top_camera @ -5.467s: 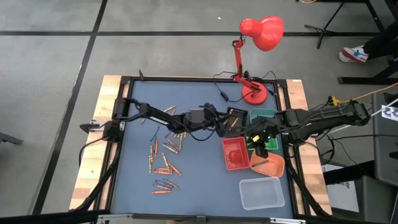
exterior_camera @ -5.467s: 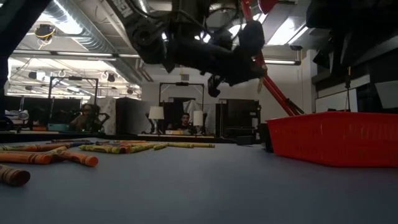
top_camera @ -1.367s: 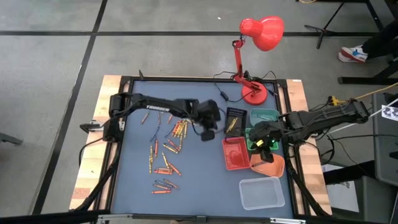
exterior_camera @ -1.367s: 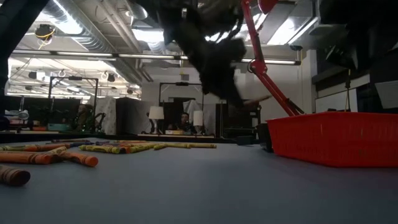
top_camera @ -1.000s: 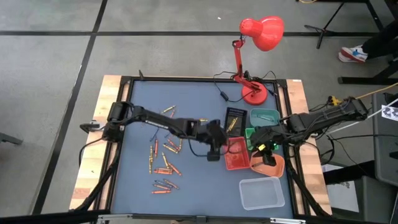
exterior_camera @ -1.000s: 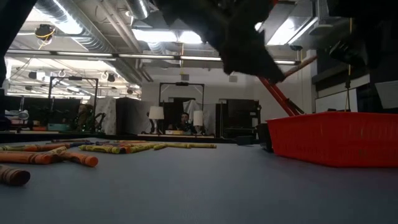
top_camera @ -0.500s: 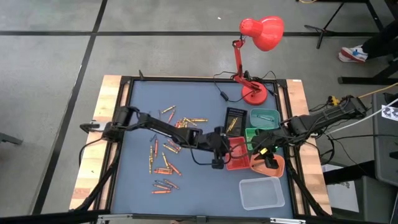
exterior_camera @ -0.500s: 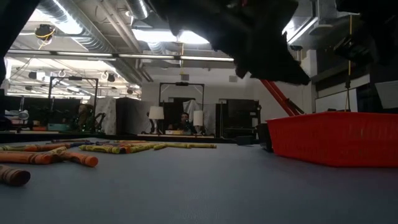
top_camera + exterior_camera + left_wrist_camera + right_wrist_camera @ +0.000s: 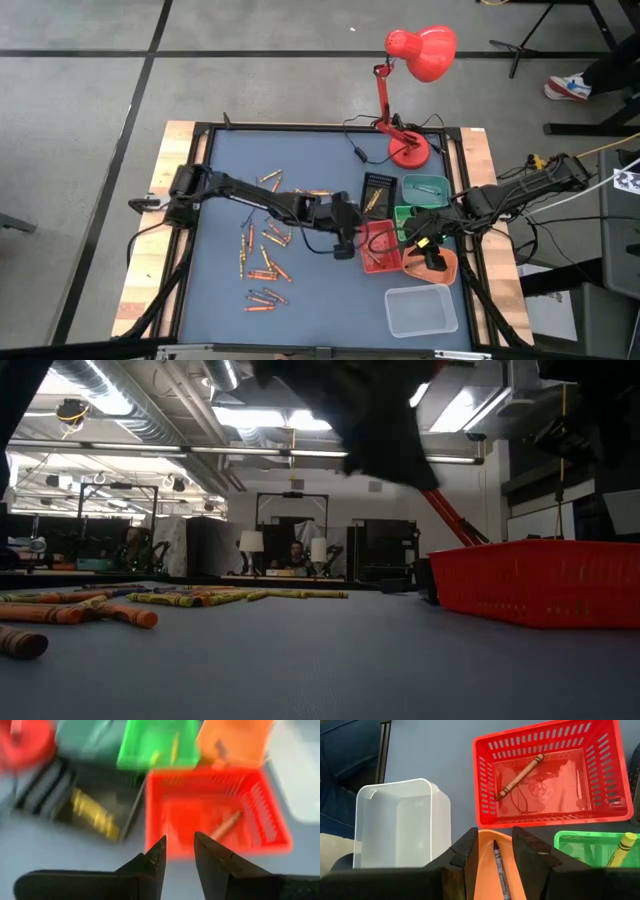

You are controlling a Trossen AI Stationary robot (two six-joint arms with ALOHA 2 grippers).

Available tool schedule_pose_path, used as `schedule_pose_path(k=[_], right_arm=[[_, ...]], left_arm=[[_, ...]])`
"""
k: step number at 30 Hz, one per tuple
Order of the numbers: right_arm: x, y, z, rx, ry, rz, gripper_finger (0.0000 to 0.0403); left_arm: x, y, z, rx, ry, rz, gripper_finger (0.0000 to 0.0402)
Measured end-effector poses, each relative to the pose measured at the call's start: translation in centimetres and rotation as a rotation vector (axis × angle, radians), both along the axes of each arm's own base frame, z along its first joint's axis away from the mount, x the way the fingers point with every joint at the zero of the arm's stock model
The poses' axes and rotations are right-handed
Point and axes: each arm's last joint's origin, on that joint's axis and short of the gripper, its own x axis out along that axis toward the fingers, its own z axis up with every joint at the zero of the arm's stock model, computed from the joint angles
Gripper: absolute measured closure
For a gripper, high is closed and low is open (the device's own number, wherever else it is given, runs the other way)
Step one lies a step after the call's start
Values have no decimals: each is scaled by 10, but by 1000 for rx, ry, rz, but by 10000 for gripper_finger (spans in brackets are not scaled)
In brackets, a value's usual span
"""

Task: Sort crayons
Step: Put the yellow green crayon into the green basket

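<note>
Right wrist view, crayon (image 9: 519, 777) in red tray (image 9: 547, 775), label unreadable, both tools empty, parted.

Left end effector (image 9: 179, 851) opened, pulled back; crayon (image 9: 519, 777) now in red tray (image 9: 485, 750).

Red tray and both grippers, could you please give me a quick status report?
Left gripper open, empty, beside red tray. One crayon lies in it. Right gripper open over orange tray. Nothing blocking.
</note>
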Motion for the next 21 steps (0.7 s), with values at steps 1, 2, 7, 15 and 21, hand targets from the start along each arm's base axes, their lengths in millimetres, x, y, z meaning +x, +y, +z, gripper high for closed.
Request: schedule_pose_path(k=[1, 2, 7, 15, 21], right_arm=[[0, 0, 0, 1, -2, 0, 285], [0, 0, 0, 0, -3, -1, 285], [1, -1, 0, -46, -18, -30, 285], [1, -3, 0, -83, -32, -55, 285], [1, -3, 0, -83, -32, -55, 285]], left_arm=[[-6, 4, 3, -31, 38, 38, 317], [-12, 8, 6, -60, 80, 78, 317], [-48, 26, 14, -162, 334, 299, 317], [-76, 47, -13, -247, 579, 606, 317], [-85, 59, -38, -298, 574, 722, 317]])
